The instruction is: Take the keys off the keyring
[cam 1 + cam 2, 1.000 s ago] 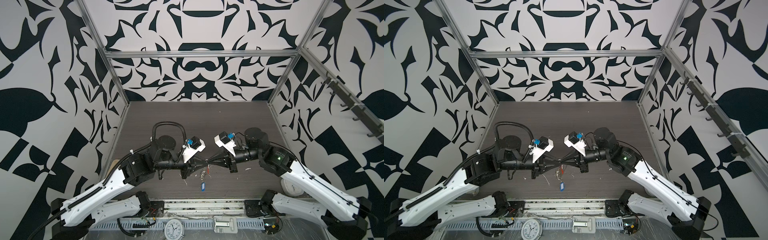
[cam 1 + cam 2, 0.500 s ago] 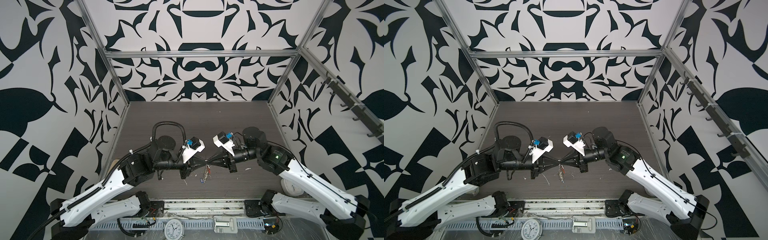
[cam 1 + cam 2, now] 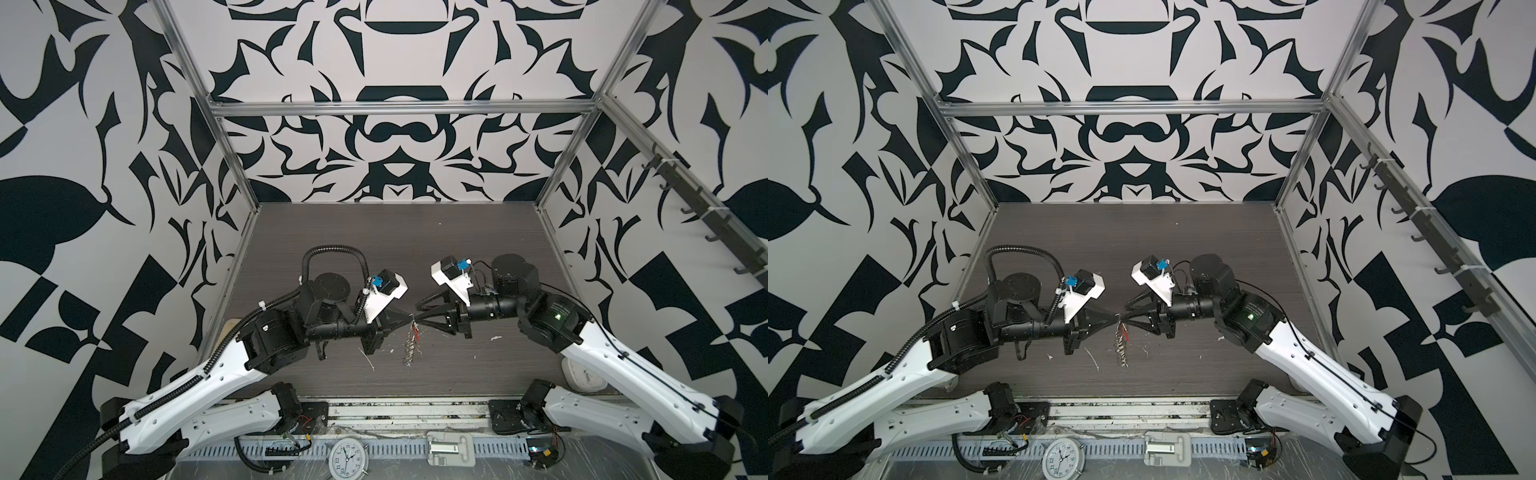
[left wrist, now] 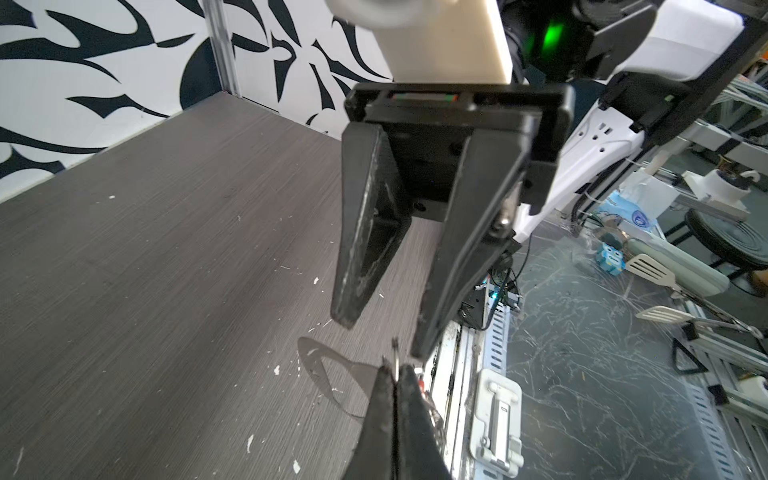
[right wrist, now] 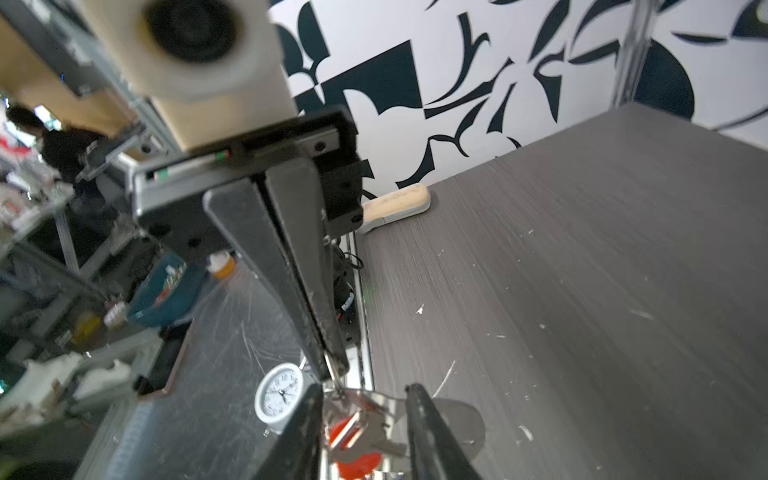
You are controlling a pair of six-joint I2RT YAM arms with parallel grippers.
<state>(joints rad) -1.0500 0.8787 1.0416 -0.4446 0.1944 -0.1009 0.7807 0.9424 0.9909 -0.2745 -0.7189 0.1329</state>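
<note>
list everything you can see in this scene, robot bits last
table: one, dark grey wood grain, under both arms
keyring: one, silvery, hanging above the table between the arms
keys: at least one, silvery, with a red tag, dangling on the keyring
board: one, beige, left edge of the table by the wall
alarm clock: one, white, front ledge below the table
left pincer: one, black, shut on a small ring of the keyring
right pincer: one, black, open, facing the left pincer
</note>
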